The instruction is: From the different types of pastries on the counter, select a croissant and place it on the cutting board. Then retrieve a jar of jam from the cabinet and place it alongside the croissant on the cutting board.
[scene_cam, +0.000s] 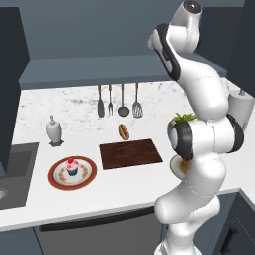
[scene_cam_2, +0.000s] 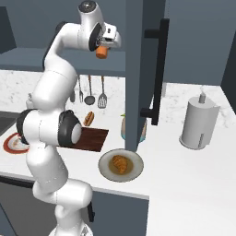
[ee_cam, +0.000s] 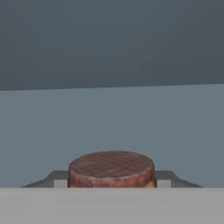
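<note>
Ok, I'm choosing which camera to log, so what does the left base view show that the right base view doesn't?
Left base view: the pink-topped cupcake. Right base view: the gripper shut on the jar of jam, held high, and the croissant in plain sight. Both: the cutting board, with nothing on it, and the bun just behind it.
</note>
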Robot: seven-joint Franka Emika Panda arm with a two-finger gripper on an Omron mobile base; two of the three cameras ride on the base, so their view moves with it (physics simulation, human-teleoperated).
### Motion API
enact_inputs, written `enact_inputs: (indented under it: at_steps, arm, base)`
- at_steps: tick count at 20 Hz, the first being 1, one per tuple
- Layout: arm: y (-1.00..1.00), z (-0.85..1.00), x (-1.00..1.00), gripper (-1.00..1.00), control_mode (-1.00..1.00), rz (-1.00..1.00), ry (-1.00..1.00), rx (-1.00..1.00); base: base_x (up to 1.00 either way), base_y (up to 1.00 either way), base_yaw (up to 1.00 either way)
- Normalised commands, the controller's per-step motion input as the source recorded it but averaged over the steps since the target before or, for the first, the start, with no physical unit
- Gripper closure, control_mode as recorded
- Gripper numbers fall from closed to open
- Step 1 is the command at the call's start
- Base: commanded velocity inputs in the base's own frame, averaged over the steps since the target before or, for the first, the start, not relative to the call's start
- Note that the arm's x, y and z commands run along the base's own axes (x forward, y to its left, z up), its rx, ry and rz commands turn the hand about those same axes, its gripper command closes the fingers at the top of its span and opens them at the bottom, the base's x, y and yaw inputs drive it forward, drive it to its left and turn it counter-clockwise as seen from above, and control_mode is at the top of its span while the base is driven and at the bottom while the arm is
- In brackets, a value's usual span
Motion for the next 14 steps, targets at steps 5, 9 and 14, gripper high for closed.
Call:
enact_inputs:
  at_steps: [5,9,14]
  arm:
    - [0.07,0.15,-1.0,1.0,-1.0,0.0,-0.23,0.0]
    - [0.11,0.13,-1.0,1.0,-1.0,0.0,-0.36,0.0]
    - [0.18,0.02,-1.0,1.0,-1.0,0.0,-0.38,-0.03]
  base:
    - [0.0,0.0,0.0]
    - [0.0,0.0,0.0]
    - [0.0,0.0,0.0]
